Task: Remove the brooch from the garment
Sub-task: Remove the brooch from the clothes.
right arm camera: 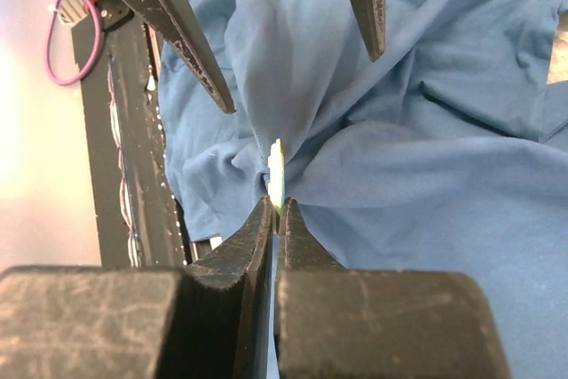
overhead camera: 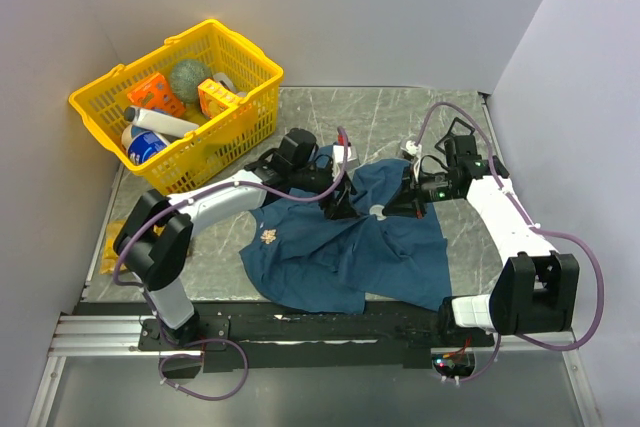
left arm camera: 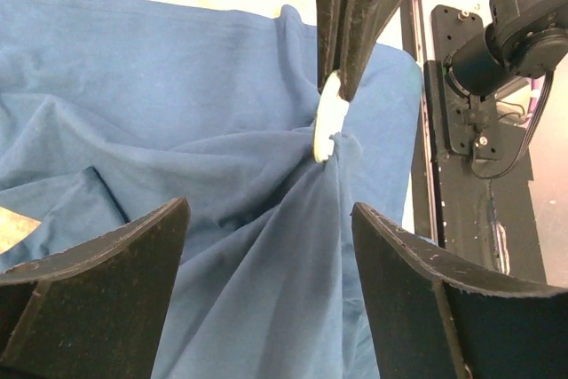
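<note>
Jaws of the right gripper (right arm camera: 277, 206) pinch shut on a small white round brooch (left arm camera: 329, 117), seen edge-on from the right wrist, its face visible from above. The dark blue wrinkled cloth garment (overhead camera: 330, 257), spread on the grey table (overhead camera: 400, 117), bunches up around it. The left gripper (left arm camera: 271, 209) hovers just beside, jaws wide apart, holding nothing. From above, the brooch shows between both arms. A small gold leaf-shaped ornament (overhead camera: 268, 237) sits on the garment; a yellow plastic basket (overhead camera: 250, 117) stands far left.

Lab test cell: plain walls (overhead camera: 330, 7) enclose a marble-patterned table (overhead camera: 400, 117).
</note>
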Controlling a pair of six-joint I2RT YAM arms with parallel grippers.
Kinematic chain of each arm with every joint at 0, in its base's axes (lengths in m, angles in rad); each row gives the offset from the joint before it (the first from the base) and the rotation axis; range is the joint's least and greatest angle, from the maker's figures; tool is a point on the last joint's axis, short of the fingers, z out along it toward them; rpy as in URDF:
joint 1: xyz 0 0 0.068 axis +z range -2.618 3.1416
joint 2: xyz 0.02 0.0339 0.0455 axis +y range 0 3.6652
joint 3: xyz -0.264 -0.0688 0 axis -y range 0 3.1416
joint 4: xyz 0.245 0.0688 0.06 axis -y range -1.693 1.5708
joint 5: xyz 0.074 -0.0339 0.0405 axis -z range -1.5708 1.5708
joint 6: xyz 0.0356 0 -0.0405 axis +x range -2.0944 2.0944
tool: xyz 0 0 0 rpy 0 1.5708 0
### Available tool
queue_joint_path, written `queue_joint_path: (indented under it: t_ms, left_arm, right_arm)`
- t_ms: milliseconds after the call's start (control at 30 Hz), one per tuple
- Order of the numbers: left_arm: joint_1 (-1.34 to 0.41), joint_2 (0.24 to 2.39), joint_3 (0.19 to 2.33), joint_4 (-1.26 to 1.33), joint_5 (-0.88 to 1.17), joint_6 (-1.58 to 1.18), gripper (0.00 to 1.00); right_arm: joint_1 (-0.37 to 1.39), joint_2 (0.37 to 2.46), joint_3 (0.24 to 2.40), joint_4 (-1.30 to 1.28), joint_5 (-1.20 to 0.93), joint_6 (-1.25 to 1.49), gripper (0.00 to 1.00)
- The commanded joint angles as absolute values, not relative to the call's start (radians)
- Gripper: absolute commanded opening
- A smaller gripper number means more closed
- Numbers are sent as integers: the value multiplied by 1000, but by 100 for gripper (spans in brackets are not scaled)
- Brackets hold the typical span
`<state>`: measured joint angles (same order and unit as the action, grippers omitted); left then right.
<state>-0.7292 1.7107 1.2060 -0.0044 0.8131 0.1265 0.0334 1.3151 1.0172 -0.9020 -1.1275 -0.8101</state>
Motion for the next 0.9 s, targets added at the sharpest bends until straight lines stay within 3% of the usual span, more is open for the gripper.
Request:
queue_joint_path:
  t_ms: [0,433,867]
  left_arm:
    - [-750,1732,1267,28,816,100,80]
    - [-792,1868,1413,3,790,9,81]
    - [-810,1873,1396,3,752,8,63]
  right_arm:
    - [25,1319,1038,-928,-1203,-827,0]
    - [26,1316,1020,-907,-1192,-821,0]
    - [25,1299,1017,-899,-1190,-818,0]
